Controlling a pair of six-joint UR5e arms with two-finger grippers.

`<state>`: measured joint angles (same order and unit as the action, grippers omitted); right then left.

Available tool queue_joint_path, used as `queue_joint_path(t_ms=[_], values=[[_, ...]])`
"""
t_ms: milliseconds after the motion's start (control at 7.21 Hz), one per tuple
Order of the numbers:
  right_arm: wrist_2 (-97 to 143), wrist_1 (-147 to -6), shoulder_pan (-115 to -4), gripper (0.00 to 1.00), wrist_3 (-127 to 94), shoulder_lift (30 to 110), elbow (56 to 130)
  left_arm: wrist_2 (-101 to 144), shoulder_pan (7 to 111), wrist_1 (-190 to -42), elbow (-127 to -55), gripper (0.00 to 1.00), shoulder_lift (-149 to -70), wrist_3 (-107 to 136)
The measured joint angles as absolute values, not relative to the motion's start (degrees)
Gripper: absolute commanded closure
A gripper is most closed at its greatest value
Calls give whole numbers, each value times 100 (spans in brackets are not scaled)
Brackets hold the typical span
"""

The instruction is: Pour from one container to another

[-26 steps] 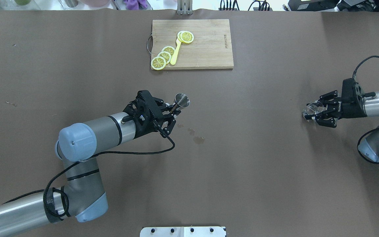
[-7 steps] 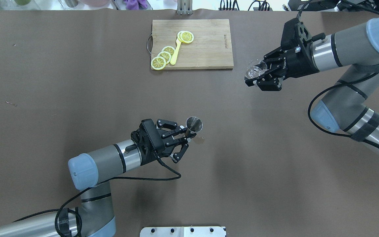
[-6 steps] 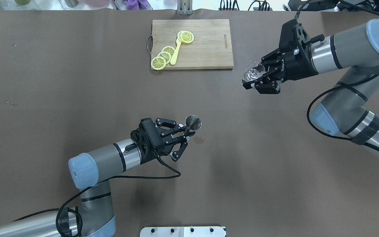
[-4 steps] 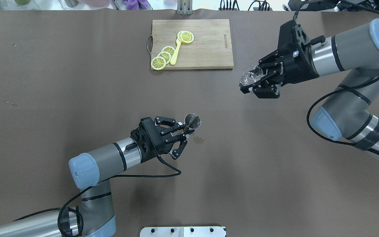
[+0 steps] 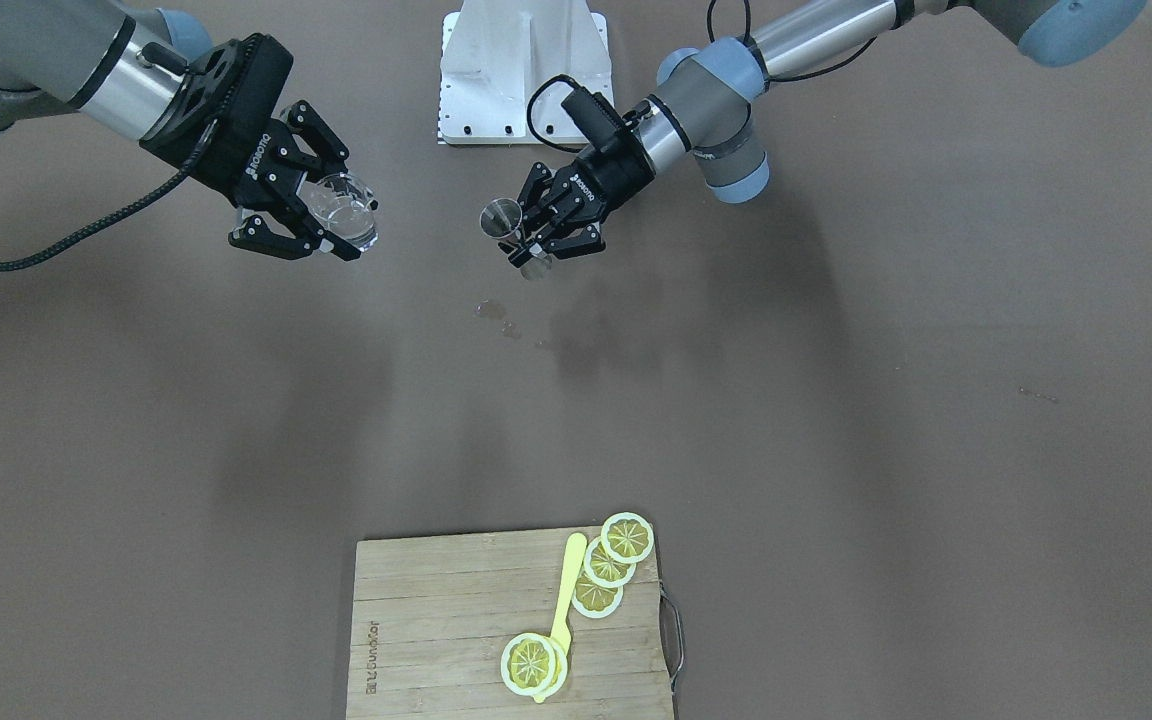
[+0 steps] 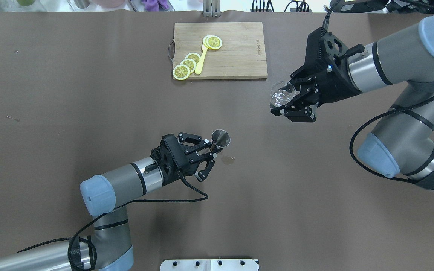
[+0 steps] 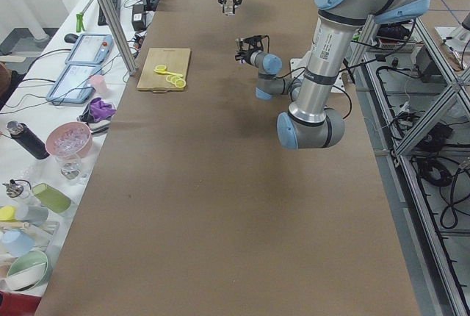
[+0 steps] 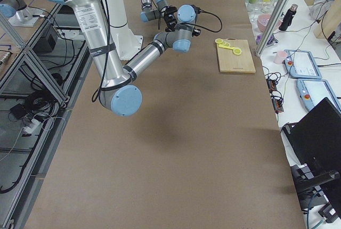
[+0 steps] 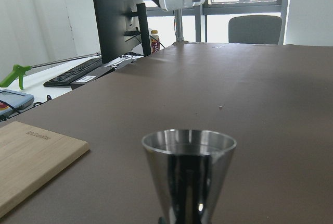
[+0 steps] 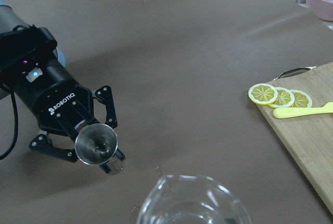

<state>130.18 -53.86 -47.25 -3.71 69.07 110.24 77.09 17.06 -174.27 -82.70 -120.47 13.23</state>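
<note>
The small clear glass cup (image 6: 281,93) hangs above the table, and my right gripper (image 6: 285,102) is shut on it. It shows again in the front view as the cup (image 5: 344,212) in the right gripper (image 5: 328,222), and its rim (image 10: 192,203) fills the bottom of the right wrist view. The steel hourglass jigger (image 6: 220,137) stands upright in the air with my left gripper (image 6: 213,148) shut on its waist. The jigger (image 5: 503,217) sits well apart from the cup, lower and to its left in the overhead view. Its open mouth (image 10: 96,143) faces up, and the jigger (image 9: 188,172) also shows in the left wrist view.
A wooden cutting board (image 6: 236,56) lies at the far middle of the table with lemon slices (image 6: 188,64) and a yellow spoon (image 6: 201,62). A small wet patch (image 6: 227,160) marks the brown table just below the jigger in the overhead view. A white mounting plate (image 6: 209,264) sits at the near edge.
My right gripper has carried the glass cup up from the table's right side and moved it left, toward the jigger. The left gripper shifted the jigger nearer to the robot, then held still.
</note>
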Motion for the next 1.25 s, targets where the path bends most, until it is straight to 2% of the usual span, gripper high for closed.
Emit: queue_joint_path(t_ms=[554,1248], values=[[12100,-6655,-4110,100,243,6855,11570,7498,1734,-17415,-8244,100,-12075,1315],[11607,-7699,-3738,100,916,6702,11827,7491,1766,-17421,-8142,100,-12107,1318]])
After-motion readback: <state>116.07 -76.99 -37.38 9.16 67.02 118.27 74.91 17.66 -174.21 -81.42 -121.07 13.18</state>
